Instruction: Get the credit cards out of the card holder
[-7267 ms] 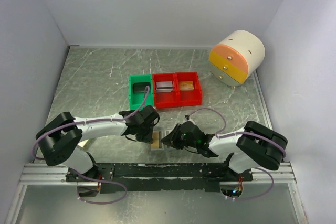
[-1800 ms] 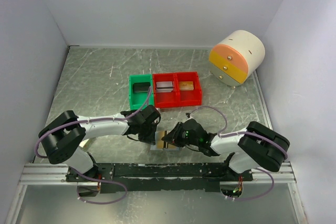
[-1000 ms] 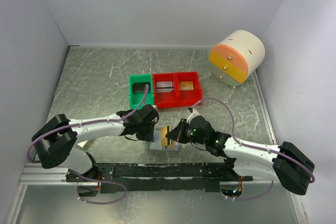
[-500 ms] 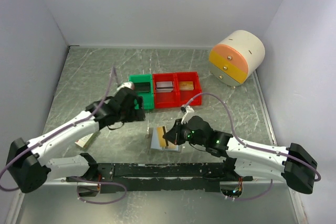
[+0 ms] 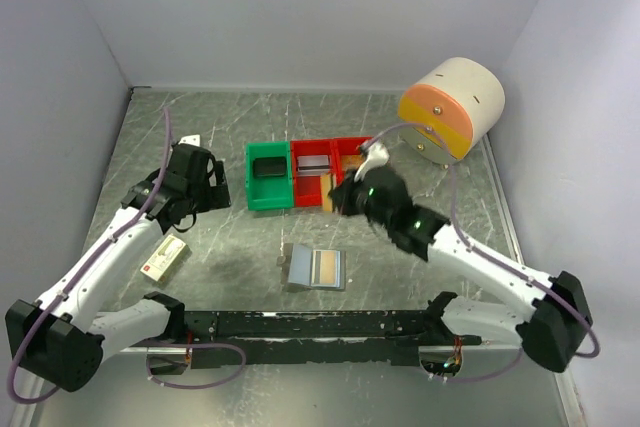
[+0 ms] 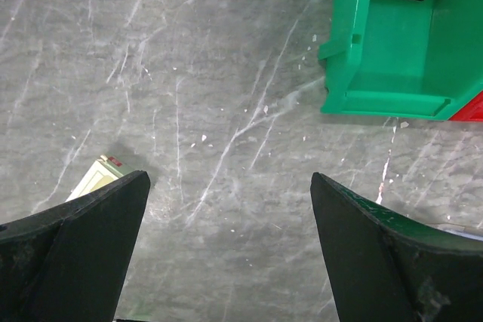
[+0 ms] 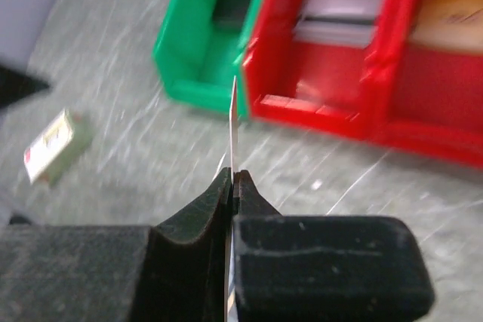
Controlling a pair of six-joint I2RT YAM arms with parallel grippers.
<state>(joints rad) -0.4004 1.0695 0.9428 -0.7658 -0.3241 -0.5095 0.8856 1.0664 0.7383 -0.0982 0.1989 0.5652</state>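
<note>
At the left of the overhead view the left end effector (image 5: 195,182) hangs over the bare worktop (image 5: 230,137). Its fingers (image 6: 75,250) are spread wide with nothing between them, so it is apparently parked out of the way. Just below it, at the lower left, lies a small white-and-red box (image 5: 163,257). Further right, in the upper middle, a green bin (image 5: 268,175) stands against a pair of red bins (image 5: 345,179), which are likely there to receive what comes out. Below them, in the lower middle, the card holder (image 5: 303,267) lies open and flat on the worktop. One orange-tan card (image 5: 326,267) shows in its pocket, so the job looks only partly done. Just right of centre, the right end effector (image 5: 340,192) is clamped on another credit card (image 7: 233,118). It pinches the card by one edge, so the card stands thin-side-on to the wrist camera, near the front wall of the bins. That hold would let the card drop in edgewise. A cream and orange drum (image 5: 452,107) sits at the upper right.
</note>
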